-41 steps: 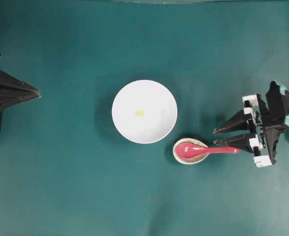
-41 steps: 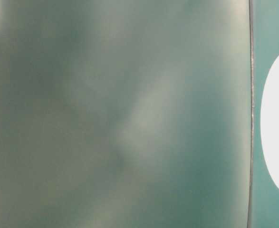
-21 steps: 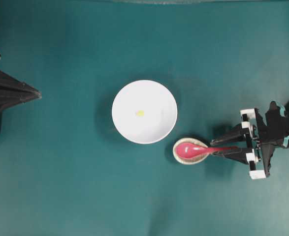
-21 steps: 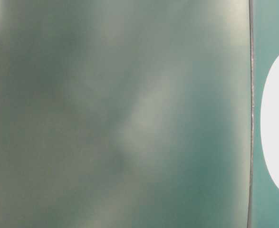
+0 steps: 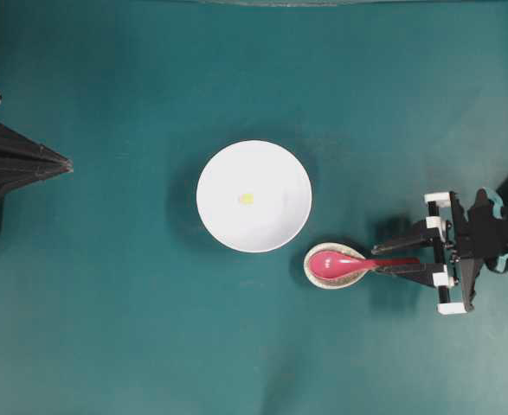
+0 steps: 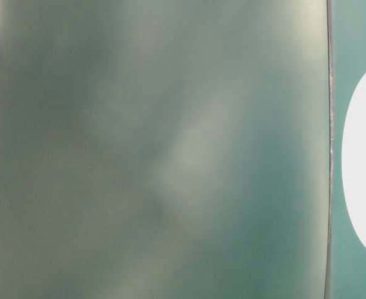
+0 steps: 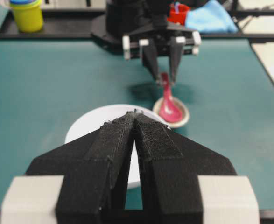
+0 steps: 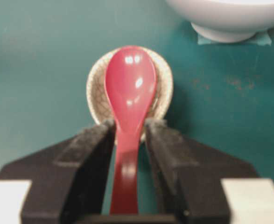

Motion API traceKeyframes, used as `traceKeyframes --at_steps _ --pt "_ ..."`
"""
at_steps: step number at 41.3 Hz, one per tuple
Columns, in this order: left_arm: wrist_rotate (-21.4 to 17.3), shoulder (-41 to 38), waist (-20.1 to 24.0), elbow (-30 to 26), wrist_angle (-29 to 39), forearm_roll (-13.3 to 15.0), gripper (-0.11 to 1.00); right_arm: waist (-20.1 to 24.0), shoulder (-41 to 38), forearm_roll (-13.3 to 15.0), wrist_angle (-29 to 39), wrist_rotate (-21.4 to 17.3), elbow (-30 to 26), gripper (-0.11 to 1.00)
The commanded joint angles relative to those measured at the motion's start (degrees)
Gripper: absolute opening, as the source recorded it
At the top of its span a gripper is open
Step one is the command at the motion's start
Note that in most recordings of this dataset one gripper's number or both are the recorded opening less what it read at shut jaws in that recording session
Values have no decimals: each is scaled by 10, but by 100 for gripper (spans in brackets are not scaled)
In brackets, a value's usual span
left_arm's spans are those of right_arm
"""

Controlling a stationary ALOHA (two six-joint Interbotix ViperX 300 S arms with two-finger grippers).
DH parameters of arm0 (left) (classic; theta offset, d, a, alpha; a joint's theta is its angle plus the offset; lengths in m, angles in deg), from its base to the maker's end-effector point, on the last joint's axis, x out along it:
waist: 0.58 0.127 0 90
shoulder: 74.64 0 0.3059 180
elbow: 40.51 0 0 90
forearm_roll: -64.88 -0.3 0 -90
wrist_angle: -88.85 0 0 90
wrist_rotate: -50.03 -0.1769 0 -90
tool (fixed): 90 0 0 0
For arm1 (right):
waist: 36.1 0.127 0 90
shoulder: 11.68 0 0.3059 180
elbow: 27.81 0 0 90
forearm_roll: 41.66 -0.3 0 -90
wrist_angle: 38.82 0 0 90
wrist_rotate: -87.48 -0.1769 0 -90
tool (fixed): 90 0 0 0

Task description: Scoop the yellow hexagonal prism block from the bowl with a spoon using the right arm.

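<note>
The white bowl [image 5: 271, 164] stands mid-table with the tiny yellow hexagonal prism block [image 5: 247, 199] lying inside it. To its lower right the pink-red spoon [image 5: 330, 262] rests with its scoop in a small speckled beige dish [image 5: 308, 271], handle pointing right. My right gripper [image 5: 377, 259] is open and straddles the handle. In the right wrist view the spoon [image 8: 129, 84] runs between the fingers [image 8: 92, 144], with gaps showing on both sides. My left gripper [image 5: 63, 162] is shut and empty at the left edge, far from the bowl.
The left wrist view shows a yellow-green jar [image 7: 27, 14], a red cup [image 7: 179, 13] and a blue cloth [image 7: 211, 18] beyond the table's far side. The table-level view is a blur with only the bowl [image 6: 363, 162] at its right edge.
My right gripper has shifted down in the overhead view and levelled, so the spoon handle now lies between its fingers. Its opening looks unchanged. The left arm, spoon and bowl stay put.
</note>
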Motion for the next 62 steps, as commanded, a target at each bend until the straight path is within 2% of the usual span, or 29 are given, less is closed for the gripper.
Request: traceKeyframes --at_steps 1,19,28,51,55,62 --pt "-1 -6 -1 -12 -4 -1 6 3 4 -4 8 1 -7 40" --pt "-1 -6 -1 -12 -5 -1 6 3 2 -14 45 1 -16 40" --pt "-1 -6 -1 -12 -4 -1 6 3 2 -4 45 9 -15 40" --pt "-2 -6 -1 -12 -3 -1 6 3 2 -3 48 21 -15 39" --pt "-2 -6 -1 -12 -3 -1 6 3 2 -3 46 25 -15 36" --pt "-2 -5 0 -12 -2 -1 6 3 2 -4 44 29 -16 24"
